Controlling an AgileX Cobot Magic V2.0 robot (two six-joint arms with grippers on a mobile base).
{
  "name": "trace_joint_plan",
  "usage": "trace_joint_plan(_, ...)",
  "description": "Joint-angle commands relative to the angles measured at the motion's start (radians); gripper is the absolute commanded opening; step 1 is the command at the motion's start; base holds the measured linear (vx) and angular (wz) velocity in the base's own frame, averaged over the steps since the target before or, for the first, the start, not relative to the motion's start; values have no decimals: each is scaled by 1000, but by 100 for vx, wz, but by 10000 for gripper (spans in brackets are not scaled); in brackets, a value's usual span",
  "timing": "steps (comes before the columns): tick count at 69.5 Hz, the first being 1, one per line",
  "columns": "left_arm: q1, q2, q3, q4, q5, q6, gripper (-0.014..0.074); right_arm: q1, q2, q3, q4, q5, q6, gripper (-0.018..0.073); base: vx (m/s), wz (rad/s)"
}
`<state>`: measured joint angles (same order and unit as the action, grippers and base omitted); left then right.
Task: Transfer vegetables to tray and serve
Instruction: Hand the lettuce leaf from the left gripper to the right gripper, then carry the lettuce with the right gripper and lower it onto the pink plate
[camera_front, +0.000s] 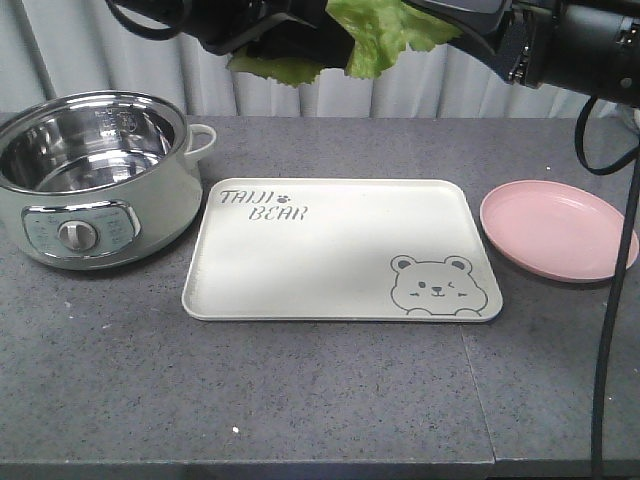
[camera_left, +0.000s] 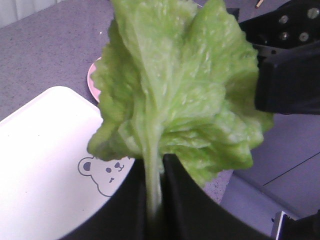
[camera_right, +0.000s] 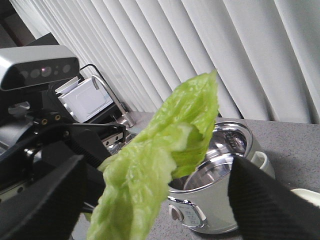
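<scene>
1. Left wrist view: the left tool (camera_left: 154, 167) is pressed together on the pale rib of the lettuce (camera_left: 185, 100), and the leaves fan out ahead of its fingers. The tray (camera_left: 45, 165) lies on the counter (camera_left: 50, 40) below and to the left of the tool, with its bear face near the left finger. A pink plate (camera_left: 92, 80) shows past the tray, mostly hidden by the leaves. The right arm (camera_left: 290, 75) sits just right of the leaves; I cannot tell whether it touches them.
2. Right wrist view: the right tool (camera_right: 155, 170) is spread wide, with one finger at each lower corner. The lettuce hangs between the fingers in the picture, but contact cannot be made out. The left arm (camera_right: 65, 145) is to the left of the tool. A steel pot (camera_right: 220, 165) stands ahead of the tool, beyond the leaf.
3. Front view: the lettuce is held high at the top edge, between both arms. The tray lies well below the tools and apart from the lettuce. The pot is to the tray's left and the plate to its right.
</scene>
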<state>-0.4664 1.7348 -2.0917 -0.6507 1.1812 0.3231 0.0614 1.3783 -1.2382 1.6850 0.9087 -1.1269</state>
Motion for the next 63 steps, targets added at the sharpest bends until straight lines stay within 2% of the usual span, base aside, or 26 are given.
trace_joint_plan(1, -10, -36, -26, -54, -72, -4, -6, -4, -34, -34, 133, 15, -2, 484, 0, 0)
trace_joint_plan(8, -10, -36, -26, -54, -70, -4, -6, -4, -34, -34, 133, 15, -4, 314, 0, 0)
trace_joint_plan(16, -10, -36, -26, -54, -62, -4, -6, -4, -34, -34, 133, 15, -19, 54, 0, 0)
trace_joint_plan(19, -10, -36, -26, -54, -53, -4, -6, -4, -34, -34, 133, 18, -31, -17, 0, 0)
trace_joint_plan(35, -10, -36, -26, -54, -35, -33, 5, -4, -34, -34, 74, 21, -33, -10, 0, 0)
trace_joint_plan(44, -10, -36, -26, -54, -31, -33, 49, -4, -34, -34, 25, 21, -22, -8, 0, 0)
trace_joint_plan(52, -10, -36, -26, -54, -21, -33, 137, -4, -34, -34, 16, 20, -22, -6, 0, 0)
trace_joint_plan(63, -10, -39, -26, -50, -12, -41, 324, -4, -34, -34, -9, 9, -22, -6, 0, 0)
